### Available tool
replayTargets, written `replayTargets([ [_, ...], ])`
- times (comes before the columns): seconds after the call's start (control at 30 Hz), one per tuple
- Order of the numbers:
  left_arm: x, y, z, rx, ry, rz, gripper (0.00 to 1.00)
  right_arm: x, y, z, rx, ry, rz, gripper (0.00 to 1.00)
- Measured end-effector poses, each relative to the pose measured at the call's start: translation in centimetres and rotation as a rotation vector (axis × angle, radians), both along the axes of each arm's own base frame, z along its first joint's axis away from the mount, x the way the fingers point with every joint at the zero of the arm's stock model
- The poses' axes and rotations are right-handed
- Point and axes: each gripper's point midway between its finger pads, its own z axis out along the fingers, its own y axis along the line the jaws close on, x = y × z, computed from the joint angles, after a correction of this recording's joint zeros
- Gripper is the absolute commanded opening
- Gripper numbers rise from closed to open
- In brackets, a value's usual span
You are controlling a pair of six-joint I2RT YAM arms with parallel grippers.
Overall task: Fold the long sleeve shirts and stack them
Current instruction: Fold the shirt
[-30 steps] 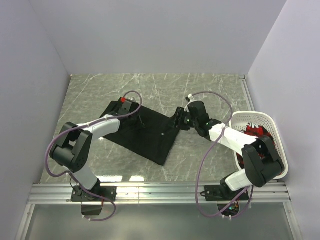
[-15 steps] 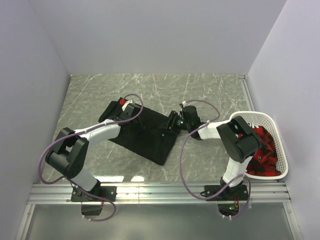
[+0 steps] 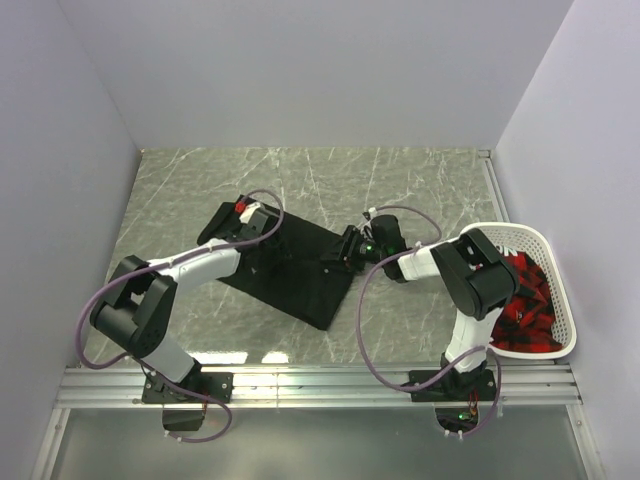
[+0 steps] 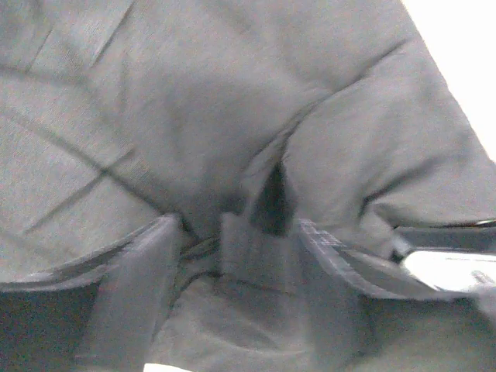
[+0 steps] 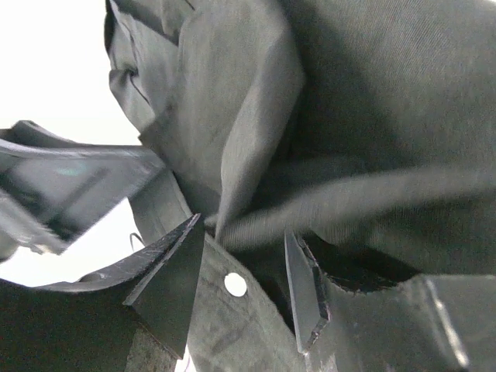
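One of the long sleeve shirts, the black shirt (image 3: 290, 268), lies folded flat in the middle of the table. My left gripper (image 3: 262, 232) is low over its far left part. In the left wrist view that gripper (image 4: 236, 232) is open, its fingers (image 4: 128, 294) wide apart, with a small raised fold of black cloth (image 4: 248, 248) loose between them. At the shirt's right edge my right gripper (image 3: 346, 250) is down low. Seen from the right wrist, it (image 5: 244, 232) is open around the shirt's edge, and a pale button (image 5: 235, 284) shows between the fingers (image 5: 167, 279).
A white basket (image 3: 520, 235) at the right edge holds red-and-black cloth (image 3: 520, 300). Grey walls close the table in on the left, back and right. A metal rail (image 3: 320, 385) runs along the near edge.
My left gripper's jaws have spread apart over the shirt. The right arm has lowered its gripper at the shirt's right edge.
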Motion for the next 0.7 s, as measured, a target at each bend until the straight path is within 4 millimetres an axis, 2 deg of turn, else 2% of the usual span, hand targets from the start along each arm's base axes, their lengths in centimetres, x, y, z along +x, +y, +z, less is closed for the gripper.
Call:
replayTargets([
  [0.07,0.8,-0.6,1.2,-0.007,-0.027,-0.019,0.84,-0.4,-0.4,0.4,-0.031,-0.014,0.014,0.54],
  [0.1,1.3,-0.9,2.0,-0.015,-0.045,-0.028,0.85,-0.5,-0.6,0.6,-0.049,-0.026,0.018,0.54],
  [0.17,2.5,-1.8,3.9,-0.036,-0.088,-0.051,0.86,-0.8,-1.1,1.3,-0.083,-0.047,0.028,0.55],
  [0.27,4.8,-3.8,6.7,-0.063,-0.152,-0.108,0.81,-0.6,-2.0,3.1,-0.142,-0.112,0.031,0.56],
  [0.33,6.3,-5.0,7.5,-0.07,-0.175,-0.142,0.79,-0.1,-2.4,4.3,-0.172,-0.158,0.021,0.55],
  [0.4,7.2,-5.9,7.2,-0.065,-0.171,-0.173,0.76,0.3,-3.1,5.2,-0.205,-0.196,0.004,0.55],
  [0.47,7.9,-6.5,6.0,-0.049,-0.148,-0.203,0.74,0.8,-3.9,5.5,-0.238,-0.219,-0.018,0.55],
  [0.6,8.5,-7.0,2.3,0.012,-0.074,-0.245,0.72,1.2,-5.5,4.4,-0.302,-0.2,-0.051,0.54],
  [0.7,8.6,-7.0,0.5,0.045,-0.035,-0.266,0.71,1.4,-6.1,3.6,-0.323,-0.181,-0.064,0.54],
])
